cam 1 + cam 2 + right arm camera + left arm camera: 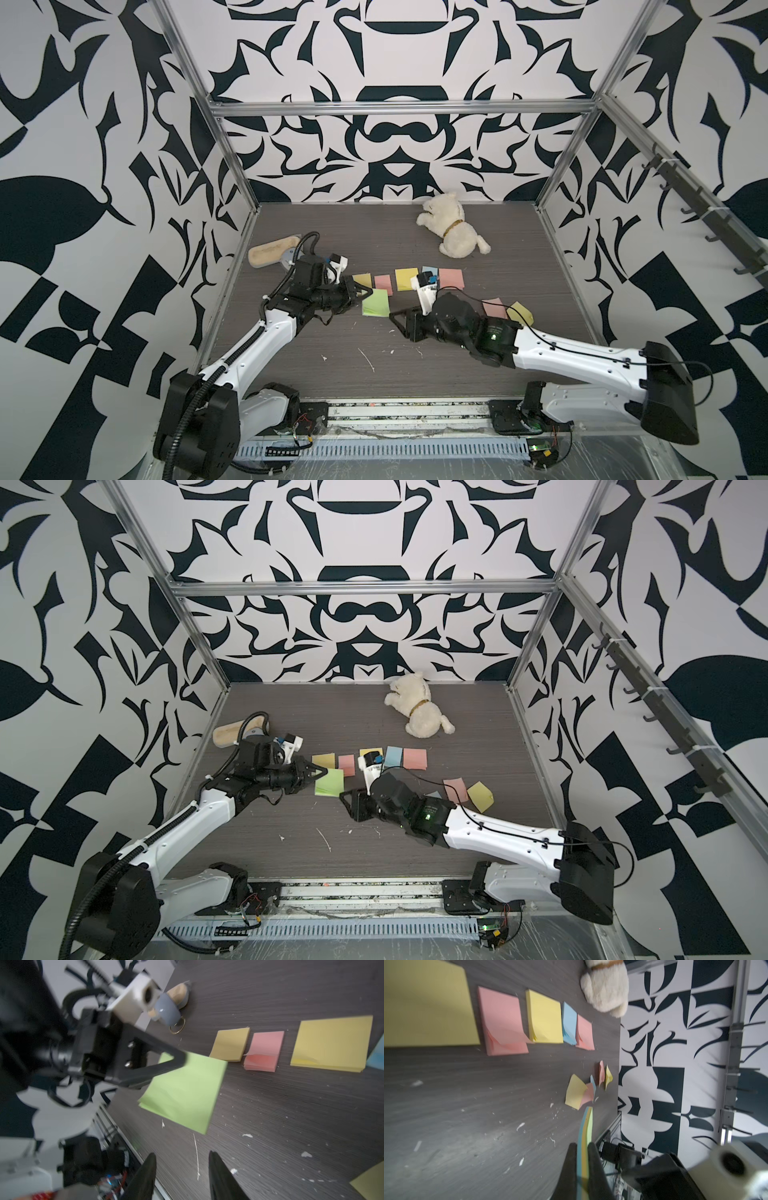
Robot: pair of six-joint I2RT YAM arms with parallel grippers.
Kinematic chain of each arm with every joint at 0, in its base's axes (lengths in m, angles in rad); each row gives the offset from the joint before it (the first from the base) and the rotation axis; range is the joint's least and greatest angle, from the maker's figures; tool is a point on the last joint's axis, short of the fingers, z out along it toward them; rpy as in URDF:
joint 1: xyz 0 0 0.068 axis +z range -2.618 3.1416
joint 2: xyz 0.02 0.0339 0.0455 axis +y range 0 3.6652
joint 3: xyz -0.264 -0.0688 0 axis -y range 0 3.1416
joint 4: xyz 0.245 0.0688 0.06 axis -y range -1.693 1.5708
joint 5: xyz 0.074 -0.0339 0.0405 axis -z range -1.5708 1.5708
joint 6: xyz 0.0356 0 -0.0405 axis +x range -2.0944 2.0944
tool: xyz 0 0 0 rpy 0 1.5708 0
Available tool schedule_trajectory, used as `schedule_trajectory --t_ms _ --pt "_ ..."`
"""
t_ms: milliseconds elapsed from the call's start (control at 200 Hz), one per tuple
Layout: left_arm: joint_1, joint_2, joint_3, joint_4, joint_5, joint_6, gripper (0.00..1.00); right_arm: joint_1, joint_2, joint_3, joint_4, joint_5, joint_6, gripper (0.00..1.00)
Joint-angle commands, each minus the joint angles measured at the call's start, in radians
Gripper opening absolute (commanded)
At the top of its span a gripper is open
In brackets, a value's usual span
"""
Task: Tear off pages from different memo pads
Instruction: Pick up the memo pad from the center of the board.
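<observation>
done: a few pages off, yellow, pink, blue, lying loose well beyond the left jaws.
to do: likely a page from the green pad; row of pads just past the left tips, perhaps more to give.
left gripper: pressed together, pinching the green pad's edge.
right gripper: spread, empty, touching nothing; green pad just ahead of its tips.

The table is viewed from high at the front in both top views, facing down toward the back wall. It is skimmed closely by the wrist cameras, turned toward each other; the memo pads, the green memo pad included, are shared.
</observation>
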Motion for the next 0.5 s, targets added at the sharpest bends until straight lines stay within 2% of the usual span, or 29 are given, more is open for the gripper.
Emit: schedule_trajectory --t_ms 0,170,495 --pt "-0.056 -0.014 0.012 -0.045 -0.018 0.078 0.00 0.077 -0.004 0.049 -0.157 0.143 -0.361 0.46" --pt "-0.133 -0.052 0.008 -0.039 -0.055 0.162 0.00 0.119 0.001 0.052 -0.151 0.132 -0.393 0.43" --pt "-0.190 -0.040 0.006 -0.021 -0.072 0.174 0.00 0.158 0.029 0.090 -0.143 0.234 -0.414 0.42"
